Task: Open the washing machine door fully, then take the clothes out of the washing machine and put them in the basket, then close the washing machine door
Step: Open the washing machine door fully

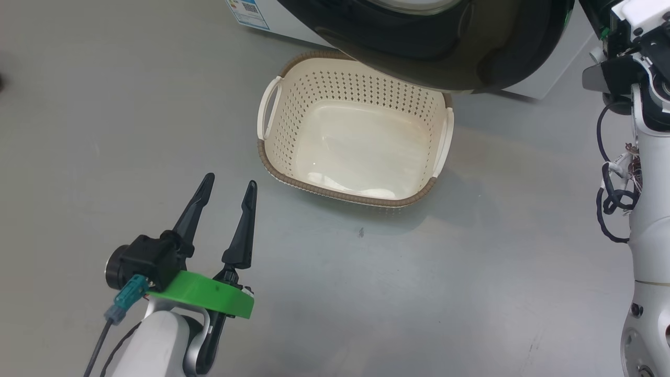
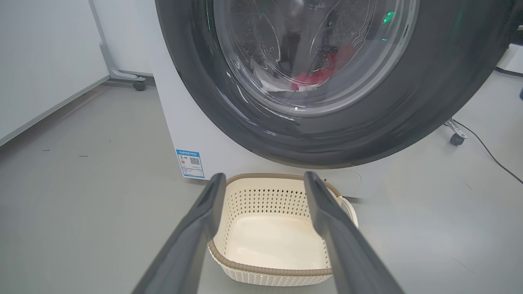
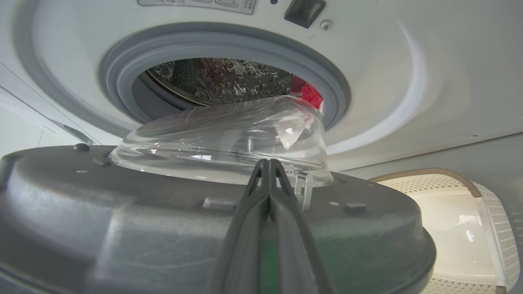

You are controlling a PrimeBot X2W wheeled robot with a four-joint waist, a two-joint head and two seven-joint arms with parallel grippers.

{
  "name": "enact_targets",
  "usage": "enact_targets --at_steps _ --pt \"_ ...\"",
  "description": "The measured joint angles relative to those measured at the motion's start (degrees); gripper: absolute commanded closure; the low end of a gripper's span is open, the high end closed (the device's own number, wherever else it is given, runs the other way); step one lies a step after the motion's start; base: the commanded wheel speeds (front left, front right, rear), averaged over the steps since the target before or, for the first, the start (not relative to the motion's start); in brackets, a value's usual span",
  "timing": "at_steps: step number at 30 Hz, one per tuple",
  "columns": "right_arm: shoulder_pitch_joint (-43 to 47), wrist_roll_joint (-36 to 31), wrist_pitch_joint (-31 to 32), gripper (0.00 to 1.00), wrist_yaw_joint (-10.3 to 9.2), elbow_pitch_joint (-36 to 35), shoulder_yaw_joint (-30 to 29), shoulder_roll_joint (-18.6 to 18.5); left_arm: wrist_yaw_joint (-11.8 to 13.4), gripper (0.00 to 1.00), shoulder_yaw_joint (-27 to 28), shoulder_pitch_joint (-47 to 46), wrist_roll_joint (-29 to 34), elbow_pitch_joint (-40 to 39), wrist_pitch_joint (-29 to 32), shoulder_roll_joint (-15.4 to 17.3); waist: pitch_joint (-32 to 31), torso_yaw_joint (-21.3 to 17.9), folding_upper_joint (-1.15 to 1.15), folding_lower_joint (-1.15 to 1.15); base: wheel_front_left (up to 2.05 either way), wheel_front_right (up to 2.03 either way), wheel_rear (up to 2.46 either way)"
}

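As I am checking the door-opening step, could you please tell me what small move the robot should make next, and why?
Probably swing the washing machine door wider with the right gripper. Its shut fingers are at the door's inner face, the door stands only partly open, overhanging the empty basket, and the clothes lie in the drum.

Fingers pressed tight together, the right gripper lay over the washing machine door, tips at the foot of its glass bowl. Beyond the door gaped the drum, red clothes peeking out. The basket sat just beside the door.
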Motion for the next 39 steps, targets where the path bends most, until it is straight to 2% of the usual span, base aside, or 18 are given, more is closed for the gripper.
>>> enact_targets --at_steps 18,39 --pt "3.31 7.06 10.05 1.0 -0.89 6.19 1.32 2.1 0.0 0.0 0.19 -0.18 0.02 1.79 0.0 -0.09 -5.05 -0.19 0.0 0.0 0.0 0.0 0.0" --pt "10.12 13.79 15.63 1.0 -1.03 7.84 4.63 4.22 0.0 0.0 0.36 1.77 0.79 2.58 0.0 -0.09 -10.53 0.82 0.0 0.0 0.0 0.0 0.0"
